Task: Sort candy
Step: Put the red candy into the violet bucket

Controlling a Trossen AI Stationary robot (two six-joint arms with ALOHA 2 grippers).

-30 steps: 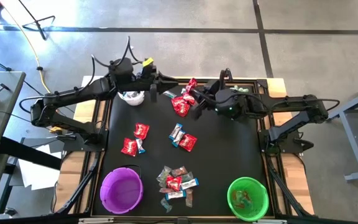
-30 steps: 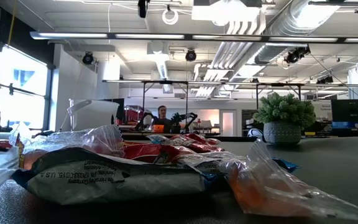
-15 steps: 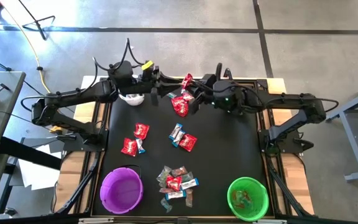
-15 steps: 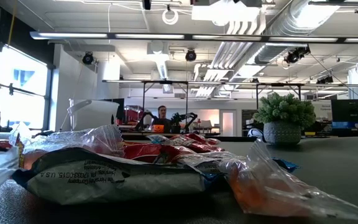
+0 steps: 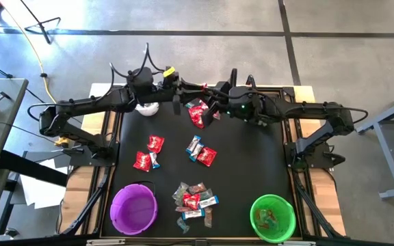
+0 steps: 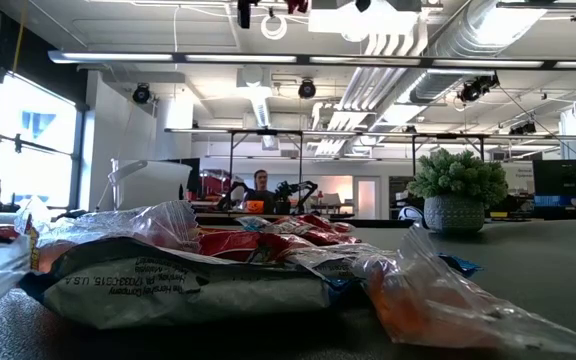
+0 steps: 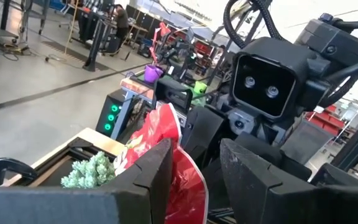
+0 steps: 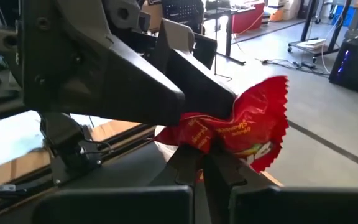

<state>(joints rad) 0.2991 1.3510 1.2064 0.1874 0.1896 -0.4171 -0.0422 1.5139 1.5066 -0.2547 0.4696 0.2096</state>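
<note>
A shiny red candy packet (image 8: 247,127) hangs in the air over the table's far edge, between my two grippers. My right gripper (image 8: 204,155) is shut on it from below. My left gripper (image 7: 194,162) is open; its fingers stand on either side of the packet's (image 7: 173,155) other end, and I cannot tell whether they touch it. In the high view the left gripper (image 5: 178,96) and right gripper (image 5: 214,102) face each other. More red packets (image 5: 198,117) lie beneath them. Other candy lies scattered mid-table (image 5: 149,154) (image 5: 200,152) and in a pile (image 5: 193,198) near the front. My right gripper pinches the red packet between its two fingers (image 8: 188,158) at the packet's lower edge (image 8: 207,140). The packet is lifted clear of the table and stands up above the fingers, its crimped end (image 8: 281,118) free.
A purple bowl (image 5: 134,208) sits at the near left, and a green bowl (image 5: 273,217) holding some candy at the near right. A white bowl (image 5: 144,106) lies under the left arm. A spiky green plant in a pot (image 6: 458,195) stands at the far side.
Both grippers have moved toward each other above the table's far edge, the left toward the right and the right toward the left. The right gripper has carried the red packet with it. The left gripper's fingers now stand around the packet.
</note>
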